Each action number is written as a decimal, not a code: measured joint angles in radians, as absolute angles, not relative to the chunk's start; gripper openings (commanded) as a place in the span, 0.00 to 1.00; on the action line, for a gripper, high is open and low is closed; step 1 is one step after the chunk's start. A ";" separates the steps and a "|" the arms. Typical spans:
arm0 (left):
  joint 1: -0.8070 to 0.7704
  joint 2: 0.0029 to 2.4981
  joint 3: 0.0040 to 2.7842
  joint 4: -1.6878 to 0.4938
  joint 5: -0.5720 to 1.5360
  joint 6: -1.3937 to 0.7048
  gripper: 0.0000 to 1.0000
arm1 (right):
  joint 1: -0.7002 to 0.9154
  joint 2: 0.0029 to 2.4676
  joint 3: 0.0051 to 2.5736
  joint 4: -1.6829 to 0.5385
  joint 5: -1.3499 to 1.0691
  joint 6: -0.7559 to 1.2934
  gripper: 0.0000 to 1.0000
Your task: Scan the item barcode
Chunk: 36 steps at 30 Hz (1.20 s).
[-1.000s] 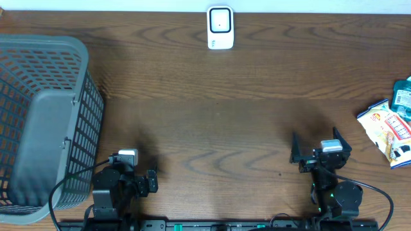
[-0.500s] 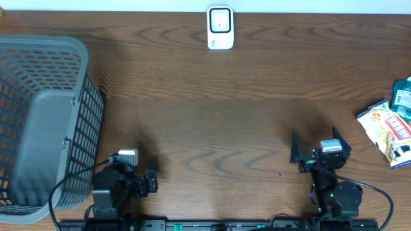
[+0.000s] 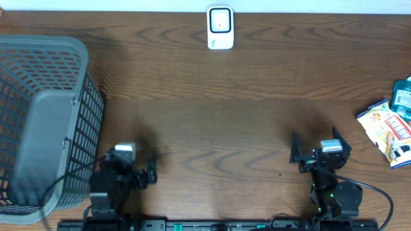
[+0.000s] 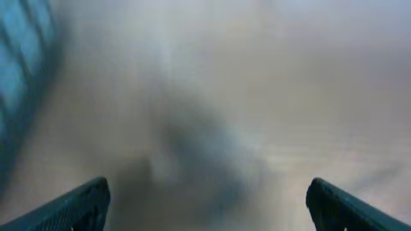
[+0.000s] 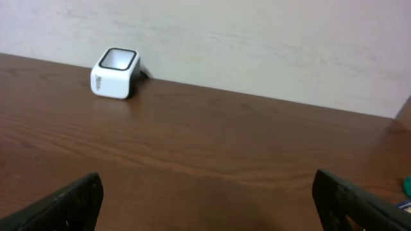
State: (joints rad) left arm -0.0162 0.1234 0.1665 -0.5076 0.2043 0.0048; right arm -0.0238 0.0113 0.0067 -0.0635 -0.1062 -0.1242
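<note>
Where the dark wooden worktop (image 3: 212, 128) reaches its right edge, the white-and-orange printed snack packet (image 3: 387, 131) lies flat. Its long axis slants from far-left to near-right, and no barcode can be made out at this size. A teal packet (image 3: 403, 96) sits just beside its far corner. Well apart, at the far middle, the small white box-shaped scanner (image 3: 219, 27) stands with its dark-rimmed window facing up. The grey plastic mesh basket (image 3: 83, 96) fills the left side, its solid grey floor showing. Near the front, the right tool (image 3: 314, 149) is spread wide, gripping nothing. The left tool (image 3: 151, 174), beside the basket, is likewise wide apart and empty; its wrist view is blurred.
</note>
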 measured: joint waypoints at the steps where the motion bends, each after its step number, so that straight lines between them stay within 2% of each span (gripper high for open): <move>1: -0.016 0.122 0.167 -0.435 0.205 0.004 0.98 | -0.024 0.011 0.007 -0.063 -0.105 -0.124 0.99; 3: -0.016 0.118 0.167 -0.331 0.208 0.004 0.98 | -0.024 0.011 0.007 -0.063 -0.104 -0.124 0.99; 14: -0.016 0.013 0.065 -0.128 0.140 0.005 0.98 | -0.024 0.011 0.006 -0.064 -0.101 -0.124 0.99; 36: -0.015 0.011 0.059 -0.118 0.063 0.043 0.98 | -0.024 0.011 0.007 -0.064 -0.100 -0.124 0.99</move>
State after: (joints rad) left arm -0.0151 0.0109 0.0593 -0.1177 0.0631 0.0433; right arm -0.0238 0.0109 0.0067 -0.0635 -0.0998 -0.1242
